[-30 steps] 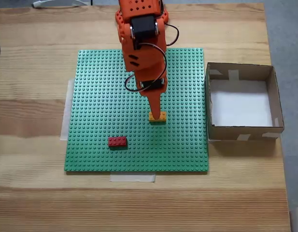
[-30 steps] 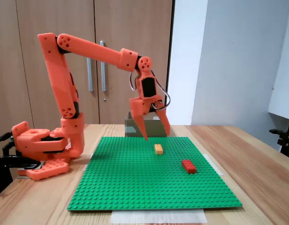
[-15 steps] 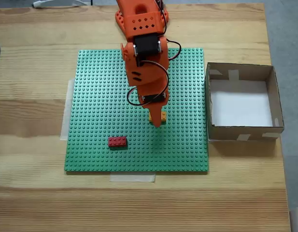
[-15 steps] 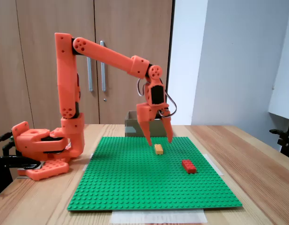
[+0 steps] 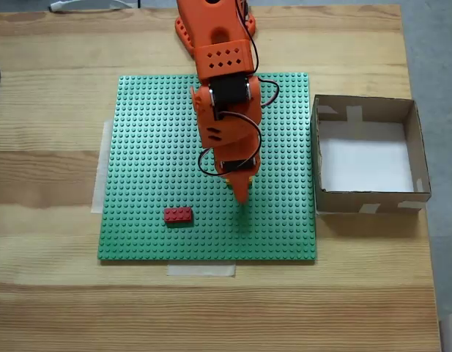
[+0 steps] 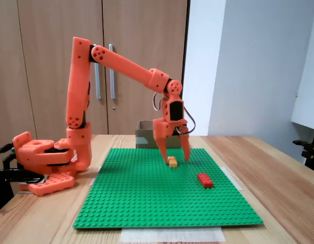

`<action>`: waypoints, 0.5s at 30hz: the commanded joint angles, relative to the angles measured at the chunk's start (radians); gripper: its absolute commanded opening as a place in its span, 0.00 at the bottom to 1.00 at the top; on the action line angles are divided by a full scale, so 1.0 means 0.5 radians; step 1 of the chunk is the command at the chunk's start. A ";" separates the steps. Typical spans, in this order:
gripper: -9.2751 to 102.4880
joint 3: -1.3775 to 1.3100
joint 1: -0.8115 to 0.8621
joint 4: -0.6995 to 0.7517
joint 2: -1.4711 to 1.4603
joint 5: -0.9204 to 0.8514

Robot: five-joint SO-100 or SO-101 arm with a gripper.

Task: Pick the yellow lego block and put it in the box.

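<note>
We see the gripper (image 6: 176, 160), fingers spread apart, straddling the yellow lego block (image 6: 172, 161); alignment looks slightly off, so closing may nudge it sideways instead.

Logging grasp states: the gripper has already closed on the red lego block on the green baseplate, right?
Wrong brick and state. In a fixed view the gripper hangs open, jaws straddling the yellow lego block on the green baseplate; the red lego block lies apart.
</note>
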 commanded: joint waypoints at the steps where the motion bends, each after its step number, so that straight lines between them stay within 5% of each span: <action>1: 0.31 -0.074 0.003 -0.034 0.009 0.025; 15: 0.20 -0.074 0.021 -0.067 0.006 0.049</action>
